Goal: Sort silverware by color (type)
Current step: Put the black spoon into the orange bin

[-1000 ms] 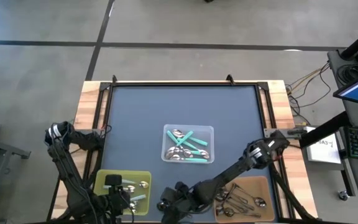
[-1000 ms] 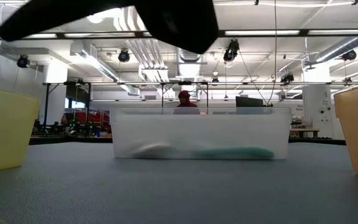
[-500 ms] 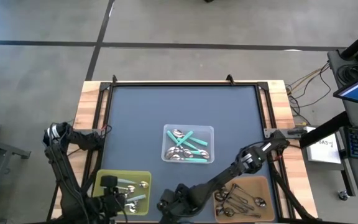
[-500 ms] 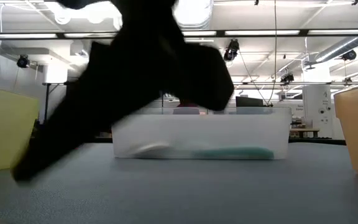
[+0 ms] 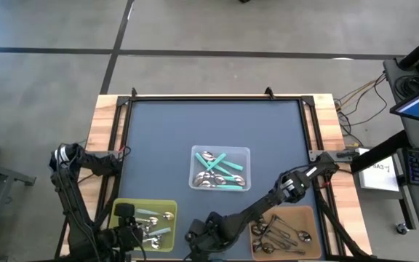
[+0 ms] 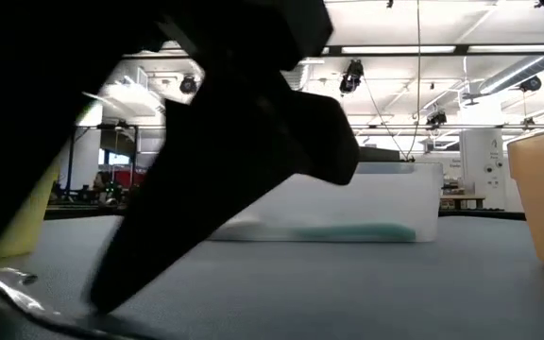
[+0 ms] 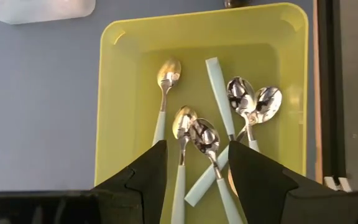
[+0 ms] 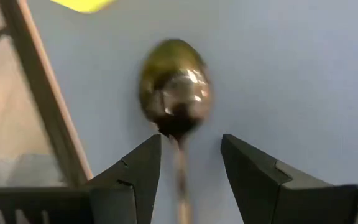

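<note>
Dark-handled shiny metal spoon (image 8: 174,102) lies flat on the table, bowl pointing away from the right gripper (image 8: 188,155), whose spread fingers straddle its handle. Left gripper (image 7: 194,163), fingers apart, hovers over the yellow rectangular bin (image 7: 126,106).

Desk (image 5: 166,131): slate blue-grey top, pale wood edges, black frame. Clear bin (image 5: 220,169): teal-handled spoons (image 5: 226,172) with shiny silver bowls. Yellow bin (image 7: 123,93): bright yellow-green; spoons (image 7: 180,134) inside have pale blue handles, mirror-silver bowls tinted yellow by reflection. Brown bin (image 5: 284,231): tan-orange, dark all-metal spoons (image 5: 281,233). Left tool (image 7: 194,165) black. Right tool (image 8: 184,162) black, with a dark-bowled spoon (image 8: 174,87) with olive sheen between its fingers, against the blue-grey top. Both arms black.
</note>
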You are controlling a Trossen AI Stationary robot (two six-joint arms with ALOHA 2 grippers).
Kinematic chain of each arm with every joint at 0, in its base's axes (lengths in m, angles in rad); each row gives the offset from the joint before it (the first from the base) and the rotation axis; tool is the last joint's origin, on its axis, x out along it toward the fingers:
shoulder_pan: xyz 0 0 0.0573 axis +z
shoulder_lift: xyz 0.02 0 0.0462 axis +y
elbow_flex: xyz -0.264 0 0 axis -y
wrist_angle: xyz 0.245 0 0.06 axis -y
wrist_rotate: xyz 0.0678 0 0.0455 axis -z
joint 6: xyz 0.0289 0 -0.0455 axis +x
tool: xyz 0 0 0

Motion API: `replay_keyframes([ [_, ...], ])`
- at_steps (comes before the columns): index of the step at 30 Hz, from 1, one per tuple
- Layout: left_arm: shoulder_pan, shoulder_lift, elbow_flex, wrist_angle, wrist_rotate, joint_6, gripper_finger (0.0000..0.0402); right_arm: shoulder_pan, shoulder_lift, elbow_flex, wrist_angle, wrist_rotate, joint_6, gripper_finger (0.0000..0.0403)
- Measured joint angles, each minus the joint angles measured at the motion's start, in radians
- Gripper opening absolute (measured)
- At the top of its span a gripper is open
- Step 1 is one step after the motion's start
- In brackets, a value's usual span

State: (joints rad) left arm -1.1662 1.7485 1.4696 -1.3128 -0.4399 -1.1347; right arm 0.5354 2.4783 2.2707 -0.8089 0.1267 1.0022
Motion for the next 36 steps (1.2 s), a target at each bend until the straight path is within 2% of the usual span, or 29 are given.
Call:
replay_keyframes([
  [5,-0.003,0.0,0.0,-0.019,-0.024,0.0,0.0152,-0.009,-0.002,0.0,-0.074,-0.001,-0.018,0.0162],
  [8,-0.003,0.0,0.0,-0.021,-0.036,0.0,0.0152,-0.015,-0.003,0.0,-0.094,-0.003,-0.019,0.0147],
  [20,-0.003,0.0,0.0,-0.039,-0.051,0.0,0.0152,-0.053,-0.004,-0.001,-0.127,-0.006,-0.068,0.0017],
  [28,-0.003,0.0,0.0,-0.039,-0.053,-0.001,0.0152,-0.05,-0.056,0.009,-0.187,-0.011,-0.084,0.0011],
  [36,-0.002,0.0,-0.001,-0.042,-0.114,-0.037,0.0152,-0.028,-0.194,0.014,-0.391,0.065,-0.099,0.001],
])
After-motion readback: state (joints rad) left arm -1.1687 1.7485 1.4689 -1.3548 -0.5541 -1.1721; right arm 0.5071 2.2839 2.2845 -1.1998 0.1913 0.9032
